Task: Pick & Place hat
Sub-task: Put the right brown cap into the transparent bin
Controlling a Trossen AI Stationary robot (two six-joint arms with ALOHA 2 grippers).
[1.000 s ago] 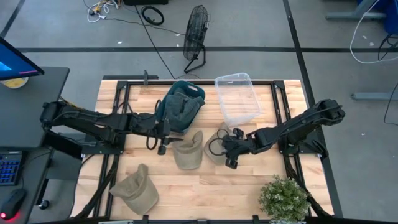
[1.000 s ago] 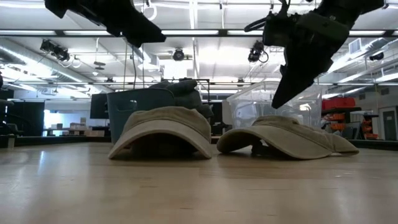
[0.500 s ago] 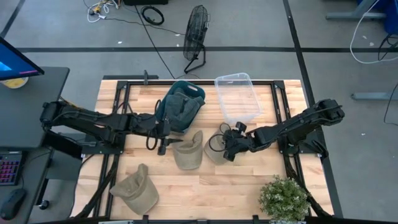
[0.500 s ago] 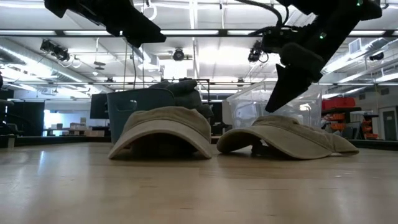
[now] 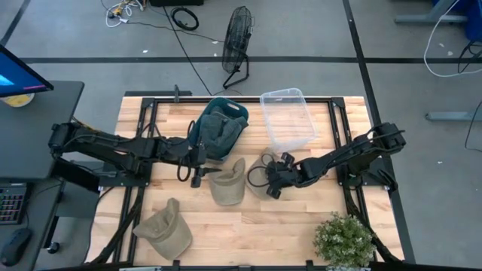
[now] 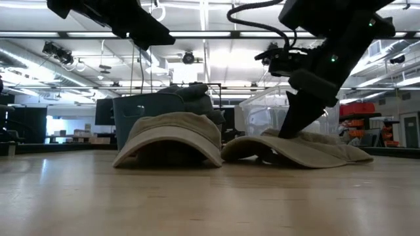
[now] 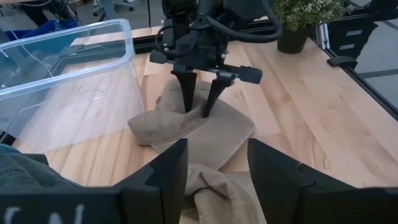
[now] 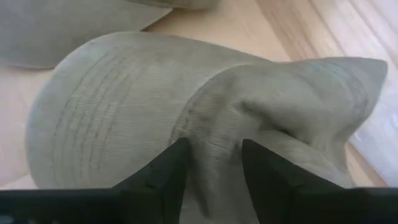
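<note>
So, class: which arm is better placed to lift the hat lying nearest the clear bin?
The right. Its gripper is already down on that hat, open fingers straddling a fold of fabric; the left gripper hangs beside another hat.

Wooden table (image 5: 301,226): three tan hats (image 5: 229,183) (image 5: 260,181) (image 5: 166,228), teal bin (image 5: 218,128) and clear tub (image 5: 288,118) along far edge, potted plant (image 5: 344,239) at near right corner.
</note>
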